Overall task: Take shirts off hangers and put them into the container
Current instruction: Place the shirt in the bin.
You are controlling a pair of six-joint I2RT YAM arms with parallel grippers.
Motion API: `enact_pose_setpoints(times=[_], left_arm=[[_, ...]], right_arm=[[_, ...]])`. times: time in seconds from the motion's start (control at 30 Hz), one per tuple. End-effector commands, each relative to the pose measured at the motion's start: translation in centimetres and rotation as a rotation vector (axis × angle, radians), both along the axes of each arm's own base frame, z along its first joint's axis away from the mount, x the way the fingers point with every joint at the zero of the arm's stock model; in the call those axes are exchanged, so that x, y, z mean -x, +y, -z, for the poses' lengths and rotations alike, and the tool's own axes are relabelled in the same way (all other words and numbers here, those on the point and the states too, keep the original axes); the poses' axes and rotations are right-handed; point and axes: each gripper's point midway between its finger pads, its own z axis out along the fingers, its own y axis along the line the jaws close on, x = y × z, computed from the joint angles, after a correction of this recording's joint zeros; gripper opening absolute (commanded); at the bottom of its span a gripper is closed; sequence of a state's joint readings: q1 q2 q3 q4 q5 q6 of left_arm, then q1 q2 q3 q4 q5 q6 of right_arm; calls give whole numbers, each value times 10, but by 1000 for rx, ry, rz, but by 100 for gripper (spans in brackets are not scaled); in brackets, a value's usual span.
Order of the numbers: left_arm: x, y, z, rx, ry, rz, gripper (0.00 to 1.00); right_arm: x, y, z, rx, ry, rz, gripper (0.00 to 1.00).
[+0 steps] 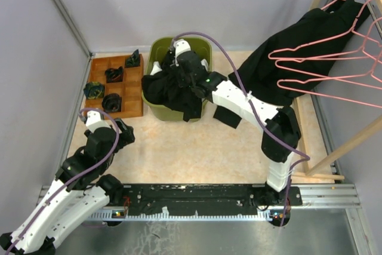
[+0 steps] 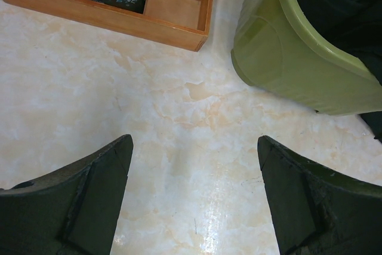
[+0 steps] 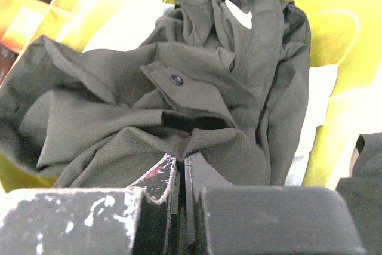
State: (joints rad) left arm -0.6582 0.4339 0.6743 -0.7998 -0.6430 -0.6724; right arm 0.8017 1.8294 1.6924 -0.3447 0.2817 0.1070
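Right gripper (image 3: 181,158): fingers pressed together, with the tips down at a fold of the black shirt (image 3: 197,88). I cannot tell whether cloth is nipped between them.
Left gripper (image 2: 195,144): fingers spread wide with nothing between them, and bare table (image 2: 179,100) beneath.
Black shirt: heaped in the tub (image 3: 334,34), just ahead of and under the right fingers. In the top view part of it spills over the rim on the arm's side.
White shirt (image 3: 316,88): under the black one, showing beyond the right fingertips.
Tub from the left fingers: ahead and to the right, apart from them. The tray (image 2: 119,16) is ahead and to the left.
Hung shirt (image 1: 298,52): on the hangers (image 1: 334,70), well apart from both pairs of fingers.
Risk, drag-out: if a fold is caught between the shut fingers, lifting probably hauls the shirt back out.
Risk, slide: the overhang's weight may pull the heap over the rim.
Risk, tub shift: a snagged pull could tip or move the light tub.
Risk, hangers: a tug on the hung shirt may bring the hangers off with it.
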Motion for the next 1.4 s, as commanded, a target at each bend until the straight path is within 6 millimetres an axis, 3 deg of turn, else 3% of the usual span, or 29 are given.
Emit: enact_pose_setpoints(times=[0.0,0.17,0.27,0.33,0.4,0.6,0.67,0.77,0.9,1.13,1.37], left_arm=[[-1,1,-3,6,-21,-2,91],[-1,0,-3,9,-24,0,91],[-1,0,-2,5,-20,2,91],[-1,0,-2,2,-17,5,91],[-1,0,-2,1,-17,6,91],[-1,0,-2,2,-17,3,91],[-1,0,-2,3,-18,4,91],[-1,0,-2,3,-19,3,91],[-1,0,-2,2,-16,5,91],[-1,0,-1,-2,-13,7,91],[-1,-1,-1,-3,-11,11,91]], right_arm=[[-33,8,27,15,-72,56,0],[-29,0,148,214,120,51,0],[-23,-3,174,262,177,45,2],[-24,-5,167,267,165,39,7],[-27,-5,144,267,138,32,11],[-22,1,32,177,25,-43,39],[-15,-2,-7,133,-11,-53,54],[-2,-14,-37,108,-22,-50,62],[22,-32,-43,84,29,-33,71],[89,-41,-23,-4,167,-193,76],[101,-46,10,32,238,-137,76]])
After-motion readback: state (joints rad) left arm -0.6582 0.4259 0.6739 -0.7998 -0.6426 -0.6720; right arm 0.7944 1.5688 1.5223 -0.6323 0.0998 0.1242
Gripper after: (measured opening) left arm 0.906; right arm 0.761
